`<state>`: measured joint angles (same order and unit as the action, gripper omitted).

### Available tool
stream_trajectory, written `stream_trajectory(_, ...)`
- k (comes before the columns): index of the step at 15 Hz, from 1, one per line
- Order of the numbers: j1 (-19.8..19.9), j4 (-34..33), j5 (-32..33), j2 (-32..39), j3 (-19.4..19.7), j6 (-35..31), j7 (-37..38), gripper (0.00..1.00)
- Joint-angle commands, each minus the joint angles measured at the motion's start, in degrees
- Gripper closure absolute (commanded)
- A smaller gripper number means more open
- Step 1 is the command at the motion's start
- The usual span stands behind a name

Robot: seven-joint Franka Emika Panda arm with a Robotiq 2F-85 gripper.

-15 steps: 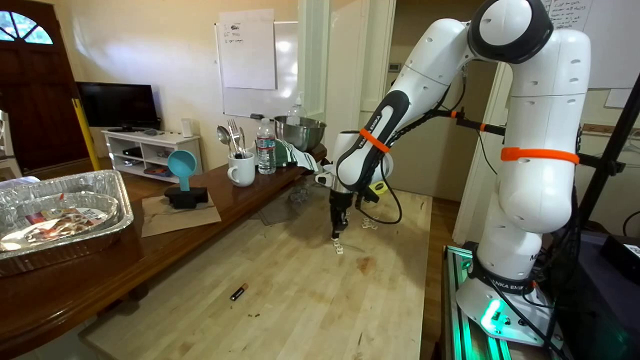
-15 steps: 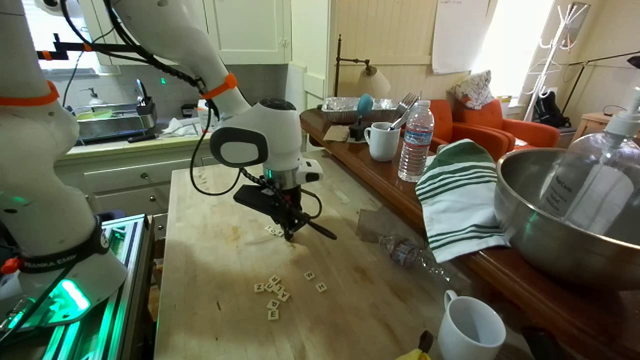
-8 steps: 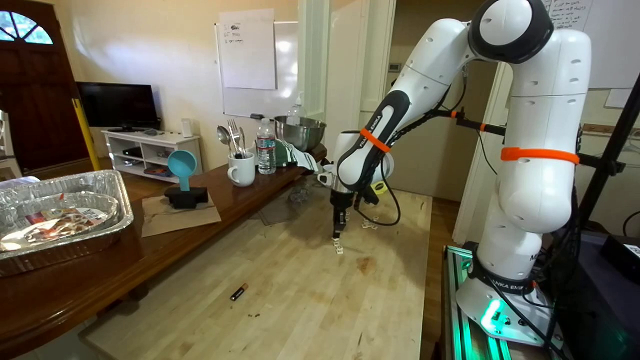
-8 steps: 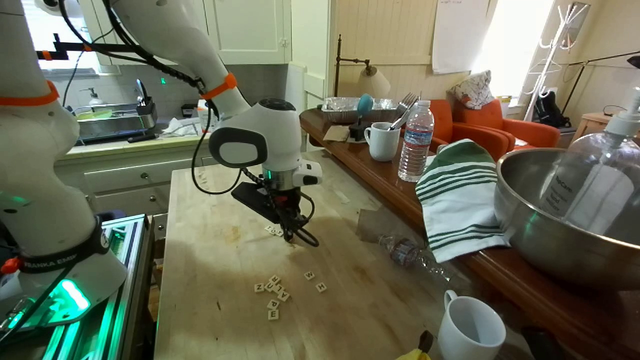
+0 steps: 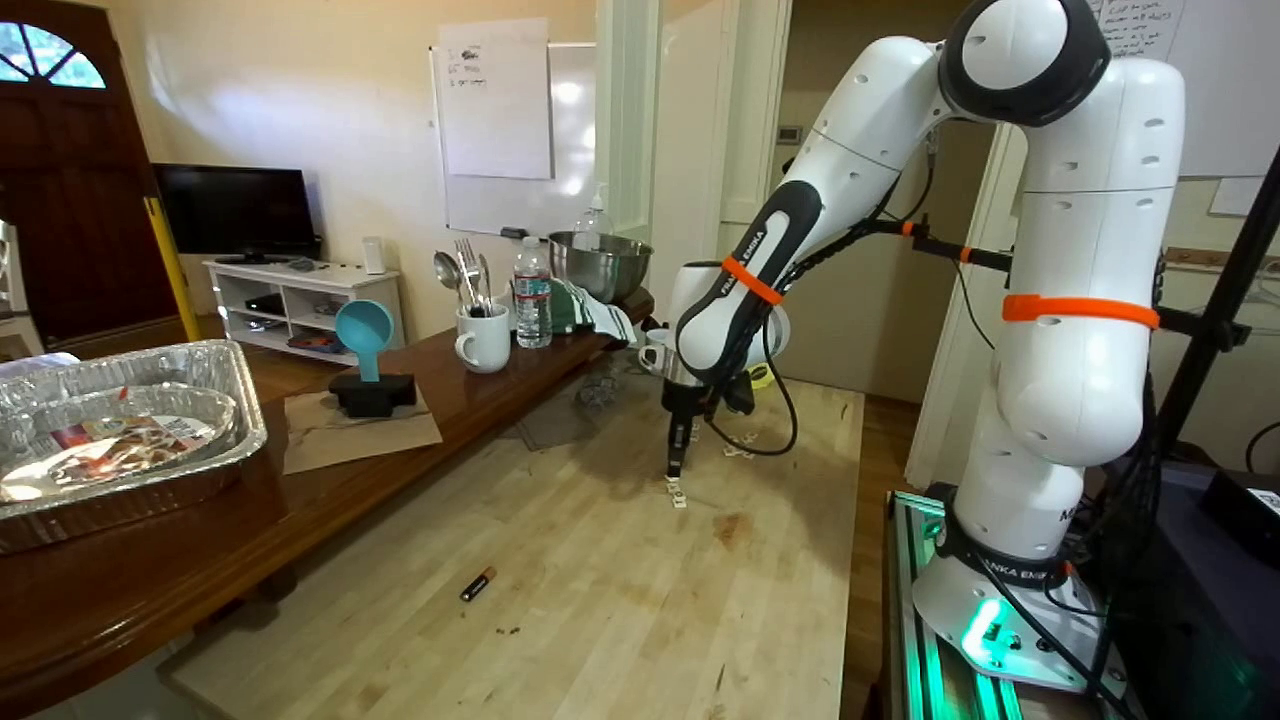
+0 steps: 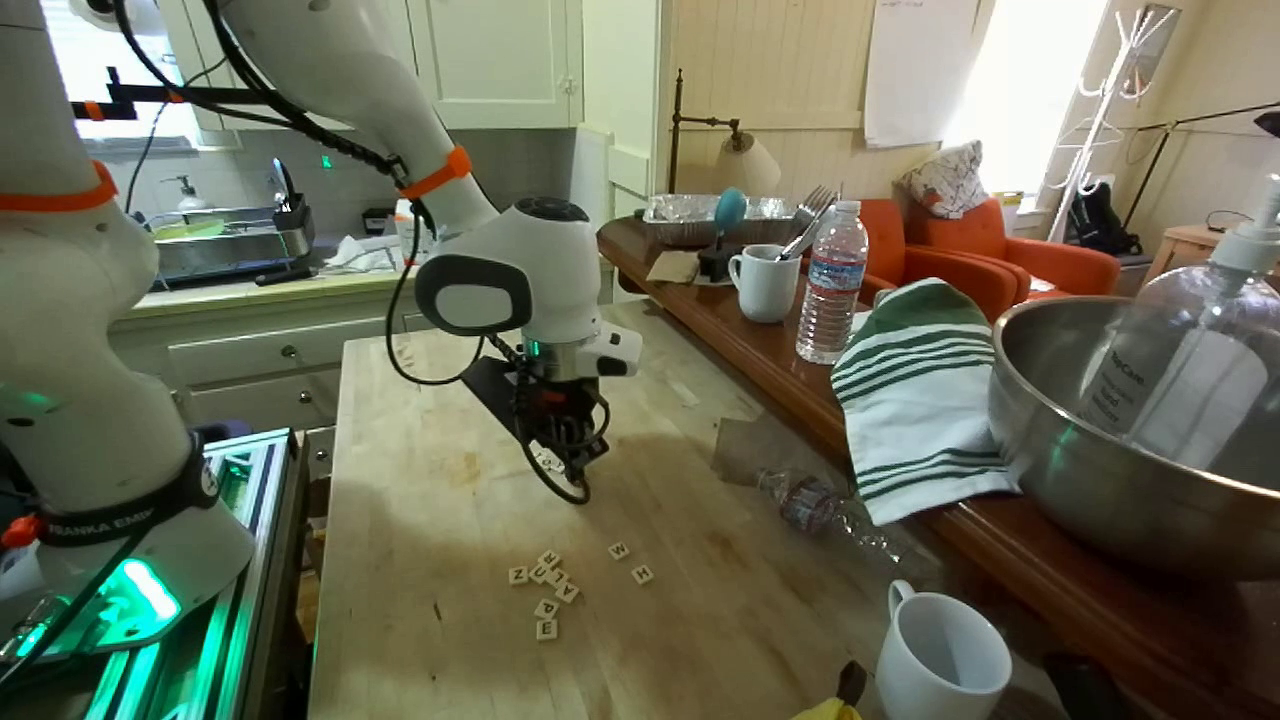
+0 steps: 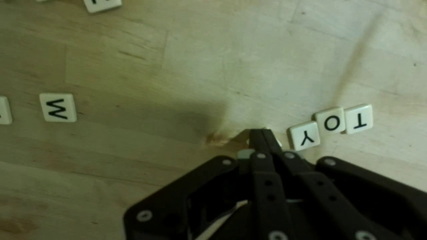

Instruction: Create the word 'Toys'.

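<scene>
Tiles T [image 7: 359, 119], O [image 7: 330, 120] and Y [image 7: 305, 135] line up in the wrist view; a fourth tile [image 7: 279, 143] peeks from under the pincer [image 7: 262, 130], tips together, Y just beside: a nudge that way looks likely! In an exterior view, the row slants toward the bench's [image 6: 420, 560] far-left corner; nine loose tiles [image 6: 556, 578], two mugs [image 6: 940, 655]. In an exterior view, one battery [image 5: 478, 583].

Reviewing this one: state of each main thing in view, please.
Gripper, shut
T tile, face up
O tile, face up
Y tile, face up
Whitish piece behind the gripper, mostly hidden, unreadable
W tile, face up
Water bottle, upright, capped
Mug, upright, holding cutlery
Second mug, upright
Clear plastic bottle, lying on its side
Steel bowl, upright, pump bottle inside
Battery, lying flat
Television, screen dark
Base light, green
</scene>
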<state>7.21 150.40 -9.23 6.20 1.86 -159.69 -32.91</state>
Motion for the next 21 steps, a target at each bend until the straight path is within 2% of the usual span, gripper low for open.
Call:
stream_trajectory(1, -0.18, 1.86, -0.24, 0.43, -0.39, -1.75, 5.12, 1.0)
stream_trajectory(9, -0.9, 2.04, 1.6, 0.45, 0.06, -1.06, 13.63, 1.0)
stream_trajectory(21, -1.45, 2.36, 2.52, 0.19, 0.21, -0.74, 19.57, 1.0)
